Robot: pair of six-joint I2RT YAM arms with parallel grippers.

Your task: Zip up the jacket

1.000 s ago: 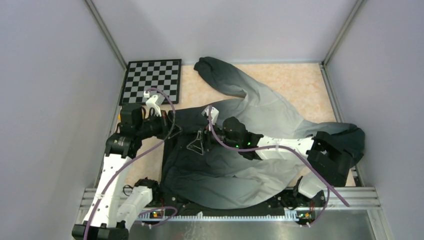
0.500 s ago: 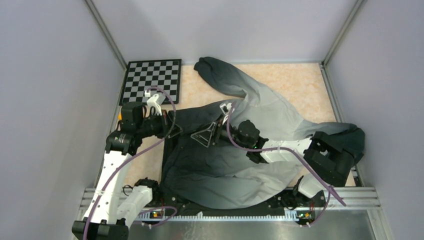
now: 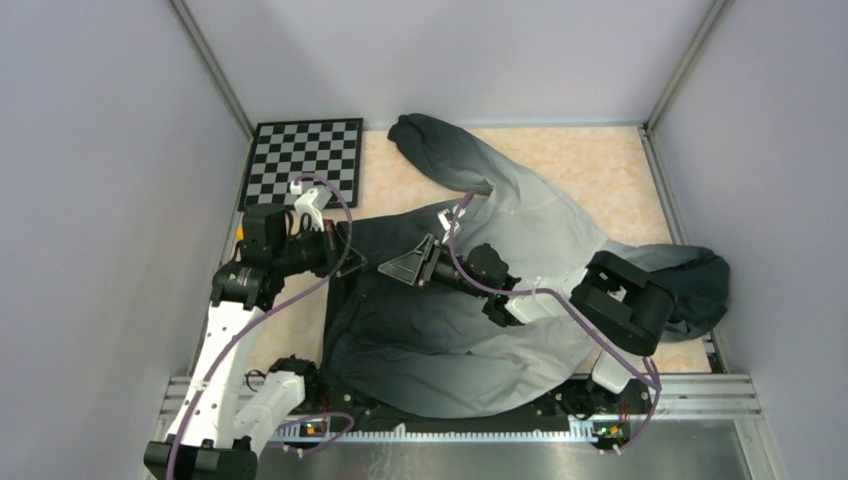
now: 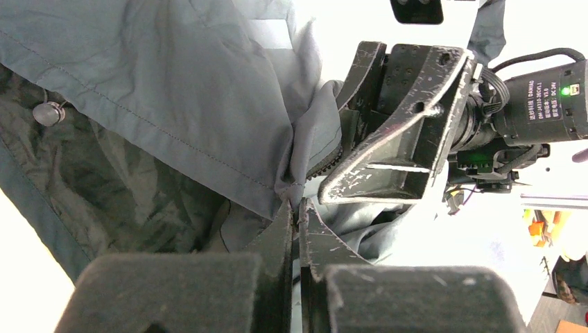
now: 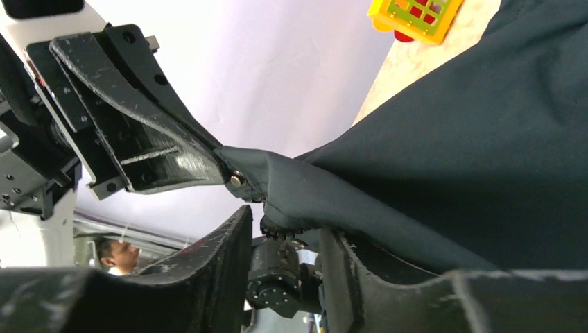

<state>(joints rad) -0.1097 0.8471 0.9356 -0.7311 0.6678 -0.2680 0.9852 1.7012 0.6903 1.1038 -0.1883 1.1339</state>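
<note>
Jacket (image 3: 530, 215): hooded, charcoal fading to light grey, spread across the table (image 3: 600, 160) in front of both arms. One sleeve reaches toward the far edge, the hood (image 3: 700, 285) lies at the right, and the dark hem end lies at the left. Front not yet closed.

Left gripper (image 4: 297, 211): jaws pressed together on a fold of the front edge near the hem end, holding it raised.

Right gripper (image 5: 284, 239): just beside the left one, facing it tip to tip. Jaws part-way apart, astride the same raised edge, with a short run of zipper teeth (image 5: 279, 227) between the fingertips. Whether the pads press on the fabric cannot be told. No slider or pull tab can be made out.

Governing relation: the zipper line is judged to run from the left pinch rightward toward the hood, along the right arm's own reach. Right gripper is nearer the teeth; left serves as anchor. The closing stroke would likely travel away from the left gripper, toward the hood, with the edge kept taut between the two.
</note>
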